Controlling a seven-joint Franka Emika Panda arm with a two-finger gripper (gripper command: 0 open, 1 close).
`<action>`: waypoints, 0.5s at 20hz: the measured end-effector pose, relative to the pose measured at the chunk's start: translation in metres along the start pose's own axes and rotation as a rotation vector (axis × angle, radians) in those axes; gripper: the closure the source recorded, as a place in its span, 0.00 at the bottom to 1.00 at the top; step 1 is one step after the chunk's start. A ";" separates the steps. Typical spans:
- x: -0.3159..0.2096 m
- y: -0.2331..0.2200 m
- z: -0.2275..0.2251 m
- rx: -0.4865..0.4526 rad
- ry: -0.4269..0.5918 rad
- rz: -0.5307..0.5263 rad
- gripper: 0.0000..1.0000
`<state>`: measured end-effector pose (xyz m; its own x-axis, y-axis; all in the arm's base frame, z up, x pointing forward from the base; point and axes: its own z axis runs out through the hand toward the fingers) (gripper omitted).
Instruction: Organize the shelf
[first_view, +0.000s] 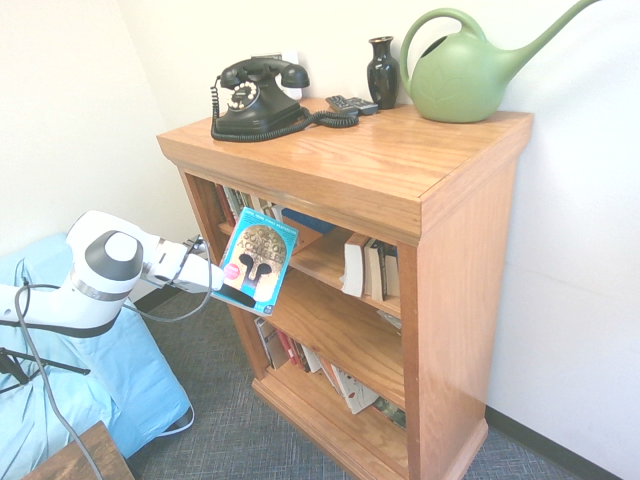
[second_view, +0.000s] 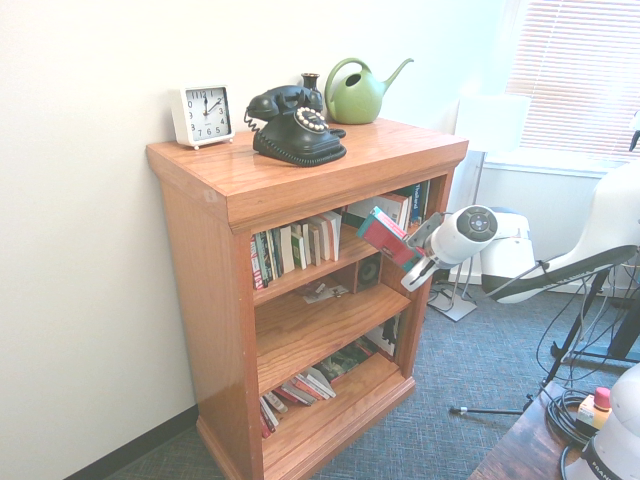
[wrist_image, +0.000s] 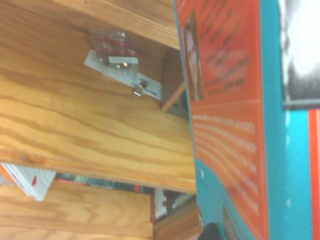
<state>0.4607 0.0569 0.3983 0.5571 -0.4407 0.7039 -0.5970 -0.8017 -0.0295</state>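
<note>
We found the claw clamped on a teal book, held tilted just before the shelf, which stood against the wall. We judged the book should be squared upright and fed slowly into the middle tier's bare stretch, clear of the standing books.

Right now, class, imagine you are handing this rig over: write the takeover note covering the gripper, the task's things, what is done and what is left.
Gripper: shut on the teal book, held tilted in front of the shelf, beside its middle tier.
Shelf: top tier holds upright books; bottom tier books lie slumped. Middle tier nearly bare, with a small packet at the back.
Done: book picked up.
Left: probably place the book on a tier, then tidy the slumped ones.
</note>
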 end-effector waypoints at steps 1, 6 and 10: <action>0.001 -0.005 0.005 0.004 -0.002 0.001 1.00; 0.014 -0.019 0.025 0.014 -0.006 0.015 1.00; 0.031 -0.030 0.038 0.043 -0.013 0.040 1.00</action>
<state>0.5177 0.0520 0.3947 0.5408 -0.4781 0.6921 -0.5938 -0.7997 -0.0885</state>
